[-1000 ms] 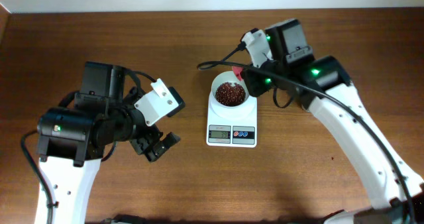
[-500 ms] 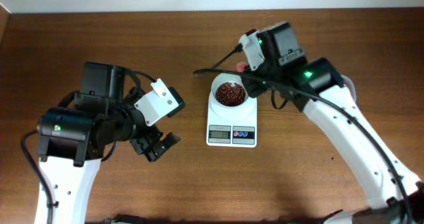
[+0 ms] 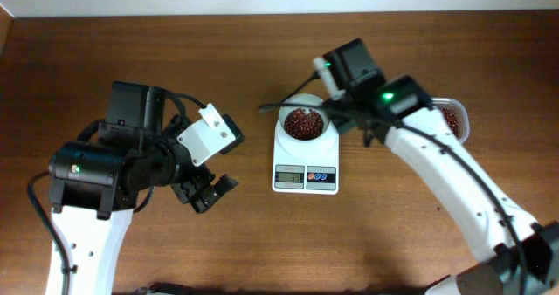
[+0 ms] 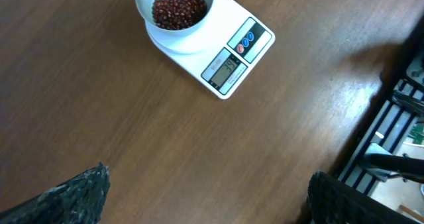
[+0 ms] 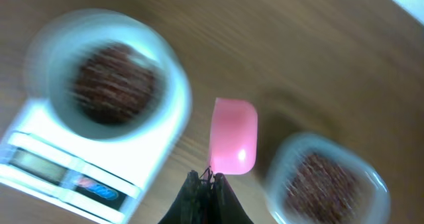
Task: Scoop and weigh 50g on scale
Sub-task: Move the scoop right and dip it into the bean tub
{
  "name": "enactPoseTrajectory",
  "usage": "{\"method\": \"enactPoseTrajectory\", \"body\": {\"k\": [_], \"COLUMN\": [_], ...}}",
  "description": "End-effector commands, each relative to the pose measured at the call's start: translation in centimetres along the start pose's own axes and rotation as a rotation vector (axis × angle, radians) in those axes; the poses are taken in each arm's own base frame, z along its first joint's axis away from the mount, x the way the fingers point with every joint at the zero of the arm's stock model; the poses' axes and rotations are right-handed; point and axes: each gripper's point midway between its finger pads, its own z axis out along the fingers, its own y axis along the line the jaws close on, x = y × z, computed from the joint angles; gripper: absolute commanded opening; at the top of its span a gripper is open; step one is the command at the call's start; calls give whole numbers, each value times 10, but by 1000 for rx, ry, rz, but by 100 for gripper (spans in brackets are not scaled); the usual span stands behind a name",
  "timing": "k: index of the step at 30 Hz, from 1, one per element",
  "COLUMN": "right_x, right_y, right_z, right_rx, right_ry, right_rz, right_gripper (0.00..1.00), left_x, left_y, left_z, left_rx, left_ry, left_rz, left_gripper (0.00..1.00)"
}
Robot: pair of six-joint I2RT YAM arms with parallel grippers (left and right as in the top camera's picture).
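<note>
The white scale (image 3: 305, 174) stands mid-table, its round bowl (image 3: 304, 138) holding red-brown beans (image 3: 303, 121). The left wrist view shows the same scale (image 4: 232, 52) and beans (image 4: 179, 5) far ahead. My left gripper (image 3: 212, 193) hovers left of the scale, open and empty, its fingertips (image 4: 86, 191) wide apart. My right gripper (image 5: 211, 181) is shut on the handle of a pink scoop (image 5: 233, 136). The scoop looks empty and hangs between the bowl (image 5: 169, 71) and a clear tub (image 5: 291, 151) of beans; this view is motion-blurred. From overhead the right wrist hides its gripper and the scoop.
The clear tub (image 3: 461, 120) of beans sits right of the scale, partly under the right arm. A black cable (image 3: 279, 106) runs past the bowl's far rim. Off the table's edge a dark rack (image 4: 391, 124) shows in the left wrist view.
The right wrist has swung left, uncovering the tub at the right. The left arm has not moved.
</note>
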Motion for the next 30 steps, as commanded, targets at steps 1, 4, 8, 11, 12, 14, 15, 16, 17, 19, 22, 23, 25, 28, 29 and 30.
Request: {"method": "enactPoseTrajectory", "body": {"k": [1, 4, 8, 11, 12, 14, 15, 16, 17, 19, 22, 23, 25, 28, 29, 30], "right_x": [35, 70, 98, 118, 123, 132, 133, 136, 141, 152, 160, 160, 152, 138, 141, 141], "right_y": [-90, -128, -156, -165, -167, -172, -172, -172, -174, -176, -160, -155, -147, -128, -119, -116], "right_z": [-21, -15, 0, 21, 26, 38, 43, 48, 54, 67, 89, 92, 94, 103, 112, 114], "right_rx": [251, 241, 173, 169, 170, 174, 154, 131, 117, 79, -36, -71, -138, -283, -339, -357], "right_ry": [71, 160, 185, 205, 210, 204, 193, 181, 172, 150, 127, 126, 98, 59, 79, 83], "right_rz": [241, 413, 562, 616, 625, 651, 666, 684, 706, 718, 687, 696, 695, 704, 716, 720], "right_gripper": [4, 4, 4, 4, 4, 4, 4, 4, 4, 4, 4, 4, 4, 4, 4, 4], "left_x": [-2, -2, -2, -2, -2, -2, -2, -2, -2, -2, -2, -2, -2, -2, -2, -2], "left_y": [1, 1, 1, 1, 1, 1, 1, 1, 1, 1, 1, 1, 1, 1, 1, 1], "left_z": [-2, -2, -2, -2, -2, -2, -2, -2, -2, -2, -2, -2, -2, -2, -2, -2], "left_rx": [-6, -6, -6, -6, -6, -6, -6, -6, -6, -6, -6, -6, -6, -6, -6, -6], "left_ry": [-9, -9, -9, -9, -9, -9, -9, -9, -9, -9, -9, -9, -9, -9, -9, -9], "left_rz": [21, 21, 21, 21, 21, 21, 21, 21, 20, 21, 21, 21, 21, 21, 21, 21], "left_gripper": [99, 99, 99, 99, 99, 99, 99, 99, 99, 99, 99, 99, 99, 99, 99, 99]}}
